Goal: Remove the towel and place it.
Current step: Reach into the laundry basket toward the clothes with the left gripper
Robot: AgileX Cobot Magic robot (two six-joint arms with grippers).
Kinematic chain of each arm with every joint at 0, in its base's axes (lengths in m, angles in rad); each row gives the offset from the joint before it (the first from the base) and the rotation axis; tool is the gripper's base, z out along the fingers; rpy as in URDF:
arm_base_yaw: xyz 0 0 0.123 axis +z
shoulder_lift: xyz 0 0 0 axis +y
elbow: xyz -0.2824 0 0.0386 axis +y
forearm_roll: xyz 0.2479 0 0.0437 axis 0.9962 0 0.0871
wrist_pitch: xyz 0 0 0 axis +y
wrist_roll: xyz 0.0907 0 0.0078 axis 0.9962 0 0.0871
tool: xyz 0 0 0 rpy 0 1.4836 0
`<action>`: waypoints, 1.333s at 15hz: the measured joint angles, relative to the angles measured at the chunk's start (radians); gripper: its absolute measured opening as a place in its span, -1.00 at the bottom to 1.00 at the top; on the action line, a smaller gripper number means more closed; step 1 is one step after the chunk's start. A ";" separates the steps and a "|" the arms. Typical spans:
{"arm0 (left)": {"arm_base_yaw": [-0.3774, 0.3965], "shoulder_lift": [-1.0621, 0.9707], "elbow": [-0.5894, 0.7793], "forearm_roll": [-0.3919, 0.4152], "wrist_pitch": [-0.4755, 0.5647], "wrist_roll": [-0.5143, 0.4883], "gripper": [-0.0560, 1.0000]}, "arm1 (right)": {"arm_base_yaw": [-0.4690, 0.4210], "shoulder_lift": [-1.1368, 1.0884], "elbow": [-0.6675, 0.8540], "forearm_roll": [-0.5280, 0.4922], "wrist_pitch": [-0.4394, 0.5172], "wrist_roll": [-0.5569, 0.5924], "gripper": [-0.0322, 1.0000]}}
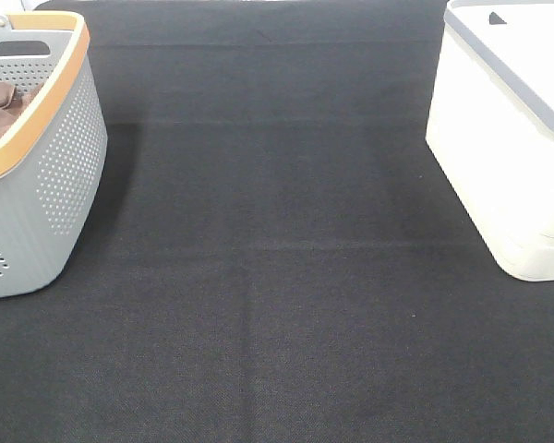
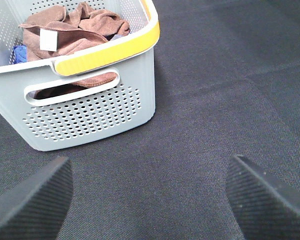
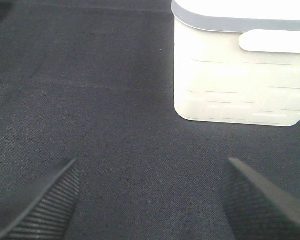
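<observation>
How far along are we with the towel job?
Done: nothing yet; the towel lies bunched inside the grey basket. In hand: nothing; the left gripper and right gripper are both open and empty over the black mat. Left: grasp the towel, lift it out, place it.

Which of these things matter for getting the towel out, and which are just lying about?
For the job: towel; grey basket holding it; left gripper, open, facing the basket.
Just lying about: blue cloth in that basket; white bin; black table cover; right gripper, open.
</observation>
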 joint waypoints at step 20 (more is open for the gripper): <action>0.000 0.000 0.000 0.000 0.000 0.000 0.62 | 0.000 0.000 0.000 0.000 0.000 0.000 0.50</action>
